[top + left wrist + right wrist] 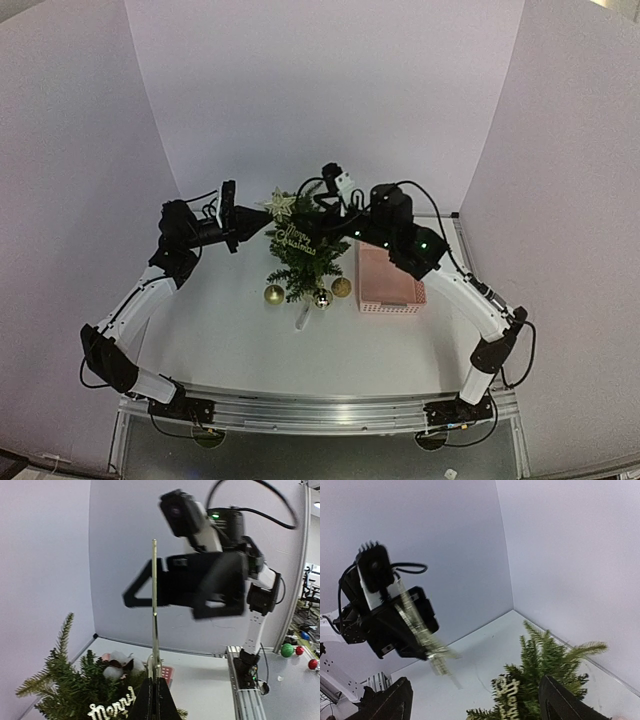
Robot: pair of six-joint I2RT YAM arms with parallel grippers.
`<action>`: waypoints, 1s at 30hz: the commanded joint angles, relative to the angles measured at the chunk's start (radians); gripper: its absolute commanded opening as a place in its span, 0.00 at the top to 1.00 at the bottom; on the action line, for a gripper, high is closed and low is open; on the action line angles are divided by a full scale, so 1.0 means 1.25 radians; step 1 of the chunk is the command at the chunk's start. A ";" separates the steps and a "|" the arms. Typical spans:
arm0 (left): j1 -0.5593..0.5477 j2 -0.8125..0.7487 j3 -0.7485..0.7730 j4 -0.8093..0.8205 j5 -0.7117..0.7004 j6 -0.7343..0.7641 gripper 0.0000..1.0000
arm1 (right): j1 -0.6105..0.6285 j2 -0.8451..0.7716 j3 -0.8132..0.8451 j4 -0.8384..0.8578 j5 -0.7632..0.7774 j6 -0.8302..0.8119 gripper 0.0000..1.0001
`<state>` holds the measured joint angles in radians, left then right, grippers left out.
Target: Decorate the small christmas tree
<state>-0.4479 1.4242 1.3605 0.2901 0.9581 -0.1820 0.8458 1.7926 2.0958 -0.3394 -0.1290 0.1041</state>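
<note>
The small christmas tree (300, 262) stands mid-table with a gold "Merry Christmas" sign (295, 238) on its branches. My left gripper (262, 217) is shut on the stem of a gold star (280, 205) held just above the treetop. In the left wrist view the star (155, 605) shows edge-on, rising from the shut left gripper (155, 682), with the tree (75, 685) below left. My right gripper (322, 212) hangs open to the right of the star. Its wide-apart jaws (475, 702) hold nothing; the tree (545, 665) and the blurred star (422, 630) lie ahead.
A pink basket (388, 280) sits right of the tree. Two gold balls (273, 294) (341, 287) and a silver ball (321, 298) lie at the tree's foot, with a small clear piece (301, 318) in front. A white cotton ornament (117, 662) rests in the branches.
</note>
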 commanded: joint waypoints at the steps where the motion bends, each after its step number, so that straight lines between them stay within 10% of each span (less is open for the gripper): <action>1: -0.002 -0.007 0.028 0.035 0.094 -0.064 1.00 | -0.045 -0.001 0.050 -0.041 -0.207 0.022 0.15; 12: -0.014 0.009 0.041 0.033 0.099 -0.115 1.00 | -0.049 0.091 0.163 -0.042 -0.421 0.023 0.29; 30: -0.037 0.011 0.033 0.040 0.094 -0.088 1.00 | -0.050 0.149 0.202 -0.024 -0.423 0.086 0.98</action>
<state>-0.4917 1.4406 1.3617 0.2979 1.0716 -0.3046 0.7856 1.9713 2.3188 -0.3893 -0.6300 0.2035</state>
